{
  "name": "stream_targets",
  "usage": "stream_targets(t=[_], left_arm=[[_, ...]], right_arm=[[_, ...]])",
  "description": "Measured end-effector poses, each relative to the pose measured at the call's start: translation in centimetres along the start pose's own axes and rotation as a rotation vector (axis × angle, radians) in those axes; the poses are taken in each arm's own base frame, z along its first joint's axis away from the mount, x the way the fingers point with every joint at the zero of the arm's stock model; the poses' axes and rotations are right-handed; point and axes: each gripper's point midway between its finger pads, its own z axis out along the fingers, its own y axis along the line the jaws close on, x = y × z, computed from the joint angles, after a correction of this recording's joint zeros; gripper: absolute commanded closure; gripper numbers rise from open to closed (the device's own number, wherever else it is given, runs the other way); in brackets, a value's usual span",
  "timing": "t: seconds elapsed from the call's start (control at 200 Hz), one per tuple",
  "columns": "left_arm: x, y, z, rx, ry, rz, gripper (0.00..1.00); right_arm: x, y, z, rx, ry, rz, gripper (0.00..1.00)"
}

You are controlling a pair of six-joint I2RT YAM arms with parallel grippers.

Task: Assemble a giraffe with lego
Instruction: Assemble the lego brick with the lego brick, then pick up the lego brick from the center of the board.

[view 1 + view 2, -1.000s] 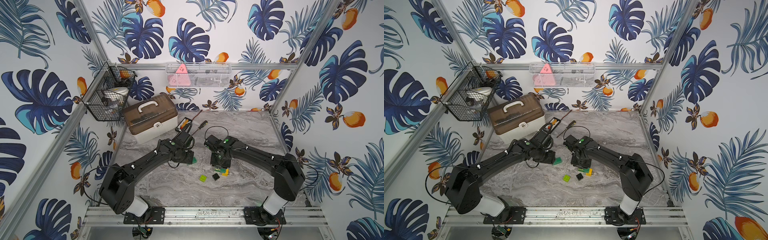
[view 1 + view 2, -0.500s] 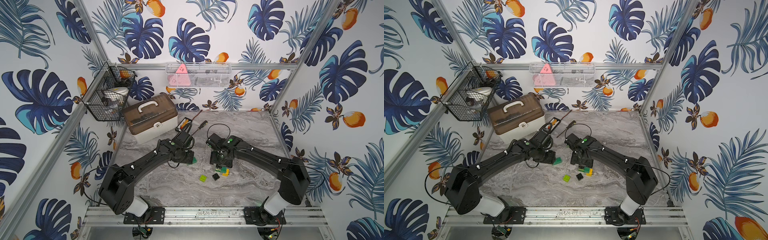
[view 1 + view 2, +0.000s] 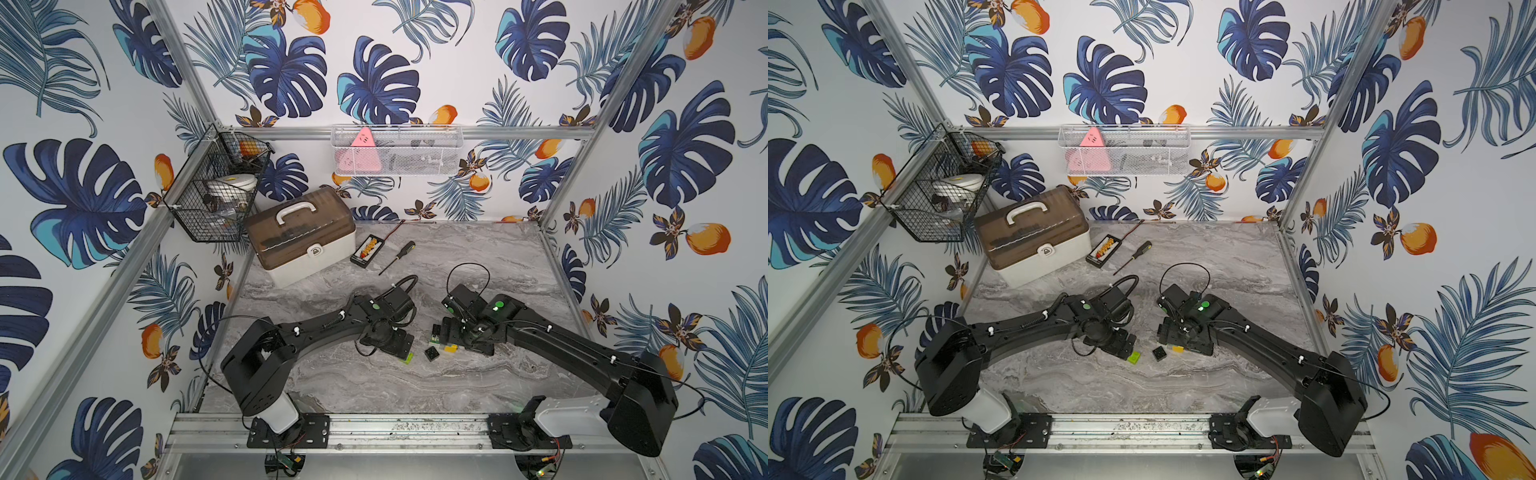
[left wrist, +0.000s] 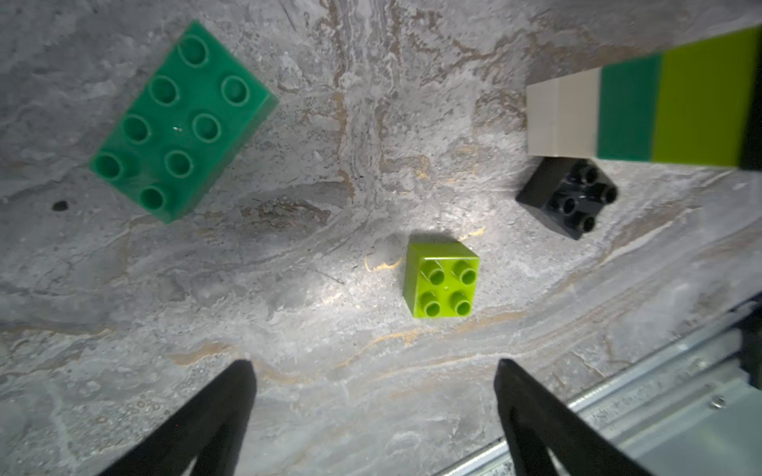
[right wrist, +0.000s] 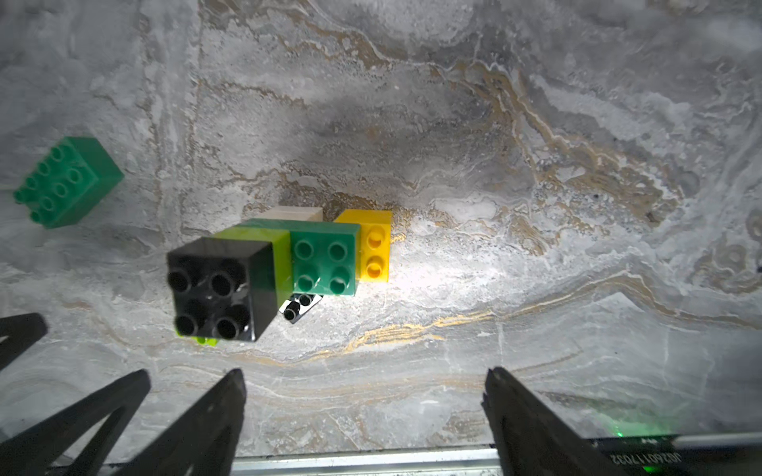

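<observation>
Giraffe (image 5: pixel 323 263) on table (image 4: pixel 330 123) — square brick (image 4: pixel 567 198) beside (long brick (image 4: pixel 181 123) apart).

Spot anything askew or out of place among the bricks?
Nothing tipped or damaged. The giraffe stack stands studs up; only the loose black brick lies close against its foot, possibly touching, which may crowd a grasp.

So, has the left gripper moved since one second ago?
Yes. In a top view the left gripper has come toward the front rail and now overlaps the loose lime brick, which stayed put.
</observation>
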Motion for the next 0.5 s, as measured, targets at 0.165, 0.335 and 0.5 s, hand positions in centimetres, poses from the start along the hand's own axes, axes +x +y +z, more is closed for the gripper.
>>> stream_targets(t=[0.165,0.335,0.5], left_arm=[[0.1,-0.8,1.5,-0.018,0.040,0.021,0.12],[-0.2,-1.8,2.5,-0.027,0.056,0.039,0.14],[0.0,-2.4,3.5,-0.039,0.078,0.040,0.16]], right_arm=[[-0.3,1.4,-0.2,-0.114,-0.031,-0.043,0.00],[-0.1,1.1,0.3,-0.159,-0.021,-0.061,0.00],[-1.1,-0.3,0.3,-0.173,-0.031,-0.016,0.00]])
